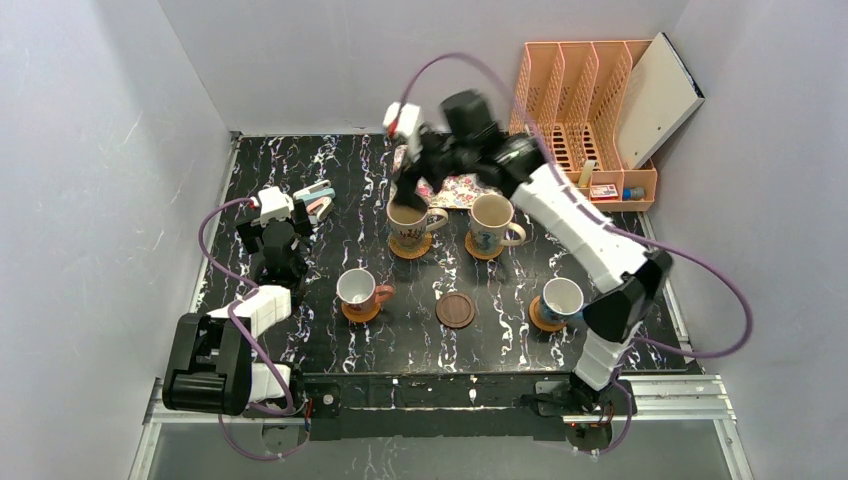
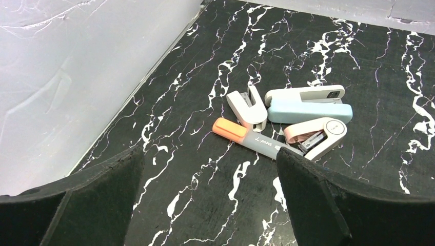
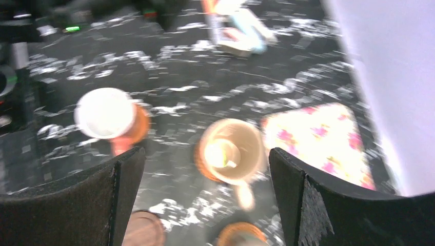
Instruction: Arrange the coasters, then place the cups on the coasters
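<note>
The black, white-veined marble table (image 1: 320,340) carries a near row: a glossy white cup with a reddish handle (image 1: 356,287) on a smooth orange coaster (image 1: 360,312), a bare round dark wood coaster (image 1: 455,309), and a blue cup (image 1: 563,297) on another orange coaster (image 1: 541,318). The left arm sits folded, and the left gripper (image 2: 209,156) is spread and empty above a highlighter (image 2: 246,136) and pastel staplers (image 2: 308,105). Farther back, two cream mugs (image 1: 408,220) (image 1: 492,218) stand on woven coasters. The right arm stretches far forward, and the right gripper (image 3: 206,151) hangs released above the left mug. Behind it lies a floral tray (image 1: 462,190).
</note>
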